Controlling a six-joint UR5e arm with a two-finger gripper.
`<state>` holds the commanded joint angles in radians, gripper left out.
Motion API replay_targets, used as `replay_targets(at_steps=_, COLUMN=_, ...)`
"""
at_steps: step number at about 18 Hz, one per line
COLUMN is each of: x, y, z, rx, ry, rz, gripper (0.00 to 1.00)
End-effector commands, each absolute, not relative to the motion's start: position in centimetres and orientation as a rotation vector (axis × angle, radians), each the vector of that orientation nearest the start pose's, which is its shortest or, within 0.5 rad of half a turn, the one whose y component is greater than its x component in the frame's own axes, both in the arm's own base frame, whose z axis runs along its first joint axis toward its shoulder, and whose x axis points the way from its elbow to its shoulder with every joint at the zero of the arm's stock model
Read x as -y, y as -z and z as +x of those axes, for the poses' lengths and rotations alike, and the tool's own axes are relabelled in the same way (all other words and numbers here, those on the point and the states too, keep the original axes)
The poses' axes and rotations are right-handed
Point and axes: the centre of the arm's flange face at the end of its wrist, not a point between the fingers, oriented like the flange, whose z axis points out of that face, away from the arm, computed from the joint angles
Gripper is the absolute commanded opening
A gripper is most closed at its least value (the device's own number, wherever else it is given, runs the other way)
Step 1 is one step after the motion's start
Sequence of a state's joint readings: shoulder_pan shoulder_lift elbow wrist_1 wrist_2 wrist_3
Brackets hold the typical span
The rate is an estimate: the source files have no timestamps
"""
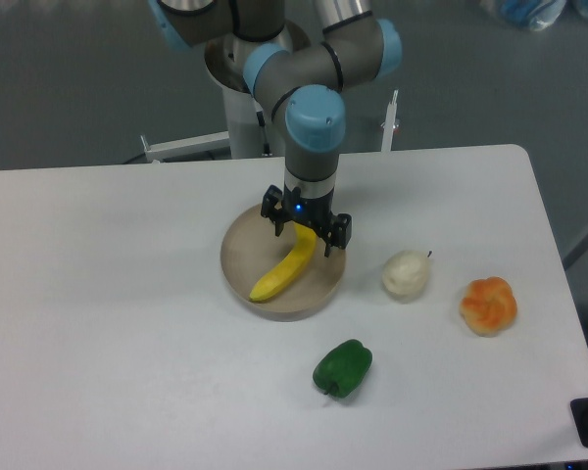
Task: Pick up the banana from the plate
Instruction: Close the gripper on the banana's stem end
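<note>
Currently tool [306, 234] hovering over upper end of banana [283, 271], fingers spread, gripping nothing; banana's long axis running diagonally across plate [238, 255].

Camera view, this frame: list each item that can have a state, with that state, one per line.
banana: lying on the plate, not lifted, upper end hidden behind the gripper.
plate: flat on the table, holding the banana.
gripper: open, fingers spread over the banana's upper end, not closed on it.
white round item: resting on the table, right of the plate.
orange item: resting on the table, far right.
green pepper: lying on the table, in front of the plate.
</note>
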<state>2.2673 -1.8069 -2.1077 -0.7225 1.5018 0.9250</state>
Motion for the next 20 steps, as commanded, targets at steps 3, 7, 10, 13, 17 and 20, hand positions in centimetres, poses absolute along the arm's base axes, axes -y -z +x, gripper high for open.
replay_targets(at_steps=3, x=-46.7, y=-20.6, z=-20.7, rx=-0.355, ry=-0.004, rz=-3.023, gripper=1.0)
replay_targets(at_steps=7, x=-46.9, y=-19.7, z=-20.2, rx=-0.373, ry=0.009, rz=-3.04, gripper=1.0)
replay_targets(at_steps=10, x=-47.3, y=-19.5, z=-20.0, rx=-0.382, ry=0.013, rz=-3.041, gripper=1.0)
replay_targets(at_steps=13, x=-47.3, y=-19.3, z=-19.9, rx=-0.387, ry=0.015, rz=-3.045, gripper=0.85)
replay_targets(at_steps=17, x=-47.5, y=-19.4, z=-20.2, rx=-0.392, ry=0.005, rz=-3.045, gripper=0.45)
replay_targets(at_steps=20, x=-47.6, y=-19.5, z=-20.2, rx=-0.394, ry=0.005, rz=-3.042, gripper=0.36)
